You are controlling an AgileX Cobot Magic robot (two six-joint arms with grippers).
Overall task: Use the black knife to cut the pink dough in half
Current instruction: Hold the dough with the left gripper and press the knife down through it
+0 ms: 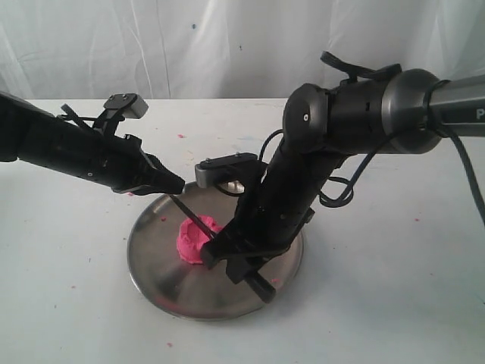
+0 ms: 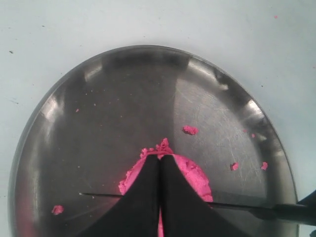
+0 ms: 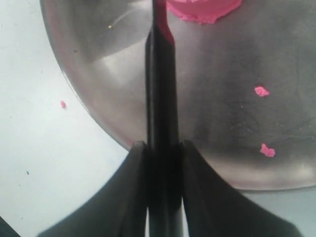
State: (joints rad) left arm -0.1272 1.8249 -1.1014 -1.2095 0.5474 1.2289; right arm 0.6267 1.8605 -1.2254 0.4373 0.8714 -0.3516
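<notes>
The pink dough [image 1: 194, 240] lies as one lump on the round steel plate [image 1: 151, 265]. My right gripper [image 1: 231, 256] is shut on the handle of the black knife [image 1: 193, 214]. The blade slants across the lump, its tip over the plate's far left. In the right wrist view the knife [image 3: 160, 74] runs from my gripper [image 3: 160, 145] to the dough [image 3: 202, 10]. My left gripper [image 1: 178, 184] is shut on nothing, above the dough. In its own view the left gripper [image 2: 160, 157] hides the middle of the dough [image 2: 195, 175]; the knife [image 2: 276, 211] crosses behind it.
Small pink crumbs [image 2: 190, 130] lie scattered on the plate [image 2: 98, 98], and a few more [image 3: 63, 104] on the white table. A white cloth backdrop [image 1: 227, 45] hangs behind the table. The right arm's bulky body [image 1: 303, 182] leans over the plate's right side.
</notes>
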